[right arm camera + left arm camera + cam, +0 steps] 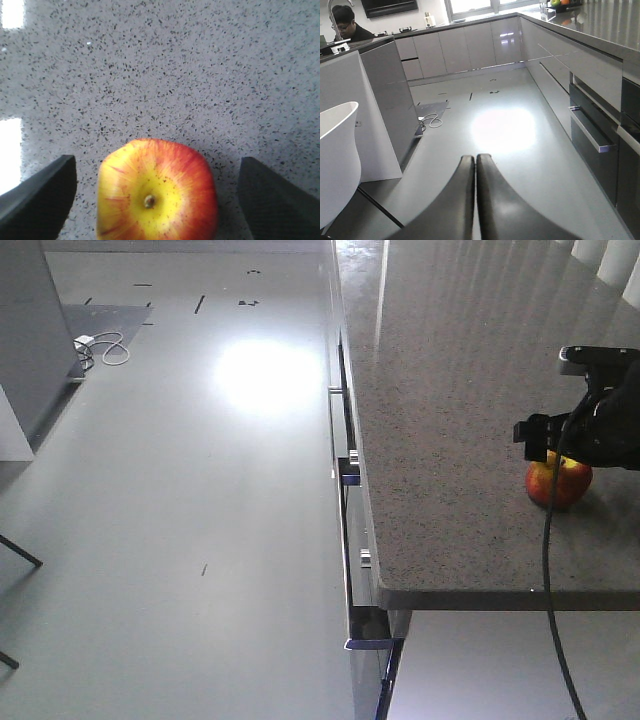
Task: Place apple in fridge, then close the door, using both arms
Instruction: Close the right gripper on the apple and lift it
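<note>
The apple (560,485), red with yellow patches, sits stem up on the grey speckled counter top (450,390) near its front right edge. My right gripper (565,445) hangs just above it, open. In the right wrist view the apple (157,195) lies between the two black fingers (45,195), with a gap on each side and no contact. My left gripper (475,157) is shut and empty, held nearly level over the grey floor; it is out of the front view. A tall dark grey panel with a white face (390,100) stands at the left; I cannot tell whether it is the fridge or its door.
Drawer fronts with metal handles (345,465) run below the counter edge, and one sticks out low down (365,635). A white cable (100,345) lies on the floor at the far left. A white chair (335,160) is close on the left. A person (345,25) sits far back.
</note>
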### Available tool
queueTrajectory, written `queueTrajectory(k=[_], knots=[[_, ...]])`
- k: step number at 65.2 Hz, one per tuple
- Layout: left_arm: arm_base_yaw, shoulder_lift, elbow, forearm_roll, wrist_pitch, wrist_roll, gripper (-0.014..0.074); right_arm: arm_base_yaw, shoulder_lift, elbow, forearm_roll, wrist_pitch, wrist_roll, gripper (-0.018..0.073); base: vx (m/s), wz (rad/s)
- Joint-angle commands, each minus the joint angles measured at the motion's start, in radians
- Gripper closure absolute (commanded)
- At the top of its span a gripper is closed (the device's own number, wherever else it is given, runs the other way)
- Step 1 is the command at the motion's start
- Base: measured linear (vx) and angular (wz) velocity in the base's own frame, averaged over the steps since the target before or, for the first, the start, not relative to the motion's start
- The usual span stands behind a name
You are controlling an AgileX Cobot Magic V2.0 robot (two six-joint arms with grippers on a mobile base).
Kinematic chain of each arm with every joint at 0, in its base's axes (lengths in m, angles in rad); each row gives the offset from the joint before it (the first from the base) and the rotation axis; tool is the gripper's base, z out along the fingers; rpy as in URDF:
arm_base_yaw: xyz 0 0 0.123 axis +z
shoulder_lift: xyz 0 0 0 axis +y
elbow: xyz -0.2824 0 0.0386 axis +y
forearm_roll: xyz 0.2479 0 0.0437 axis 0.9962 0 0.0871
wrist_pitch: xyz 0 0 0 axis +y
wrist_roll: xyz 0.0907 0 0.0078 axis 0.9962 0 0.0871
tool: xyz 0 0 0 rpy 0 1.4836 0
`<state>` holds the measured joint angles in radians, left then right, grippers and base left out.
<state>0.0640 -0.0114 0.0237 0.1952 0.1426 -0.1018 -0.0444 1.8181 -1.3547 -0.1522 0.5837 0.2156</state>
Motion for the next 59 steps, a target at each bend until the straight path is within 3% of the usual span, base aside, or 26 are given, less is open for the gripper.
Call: queueTrajectory(k=[1, 33, 59], knots=[[-0.004, -0.014, -0.017, -0.001, -0.078, -0.007, 0.0603, -0.007, -0.033, -0.033, -0.018, -0.037, -0.002, -0.0055, 0.0, 0.0], [-0.004, -0.014, -0.017, -0.001, -0.078, -0.007, 0.0603, -0.007, 0.005, -0.033, -0.019, -0.019, -0.001, -0.0023, 0.0, 0.0], [-0.004, -0.014, -0.017, -0.001, -0.078, -0.007, 0.0603, -0.007, 0.009, -0.033, -0.019, -0.011, -0.004, 0.0182, 0.0, 0.0]])
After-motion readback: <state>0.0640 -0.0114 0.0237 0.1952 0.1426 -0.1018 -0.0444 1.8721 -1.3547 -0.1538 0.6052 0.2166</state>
